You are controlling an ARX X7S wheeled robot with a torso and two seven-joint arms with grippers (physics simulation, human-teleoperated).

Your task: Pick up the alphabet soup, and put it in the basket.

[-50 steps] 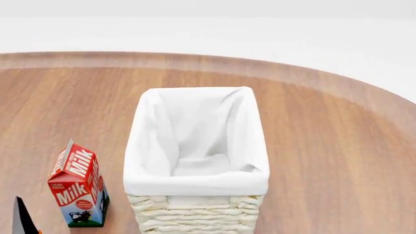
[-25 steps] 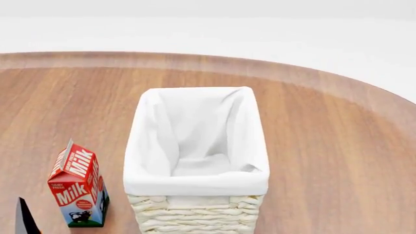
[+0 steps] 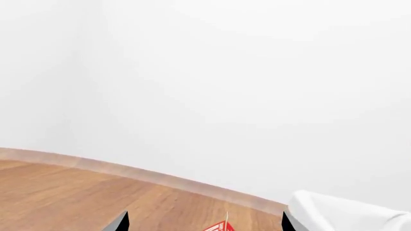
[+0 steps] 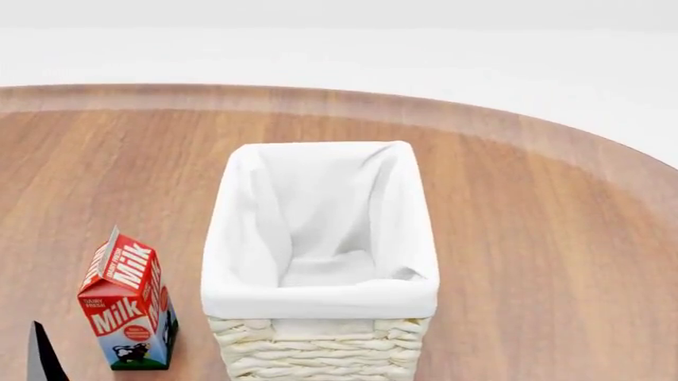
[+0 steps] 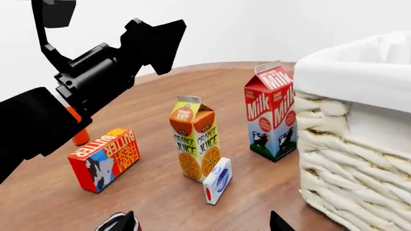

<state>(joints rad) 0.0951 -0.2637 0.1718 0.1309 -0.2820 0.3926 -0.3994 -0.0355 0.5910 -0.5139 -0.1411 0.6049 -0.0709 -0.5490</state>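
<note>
Basket (image 4: 317, 305) stands mid-table, milk carton (image 4: 127, 303) just left of it. Juice carton (image 5: 196, 138) and butter box (image 5: 106, 158) sit nearer. Left gripper (image 3: 204, 222) and right gripper (image 5: 200, 222) both spread wide, holding nothing.

At the near left corner of the head view, the dark pointed tip of the left tool (image 4: 43, 355) has edged a little to the right over the last second, and has nearly settled. Nothing else on the worktop (image 4: 551, 238) has shifted.
</note>
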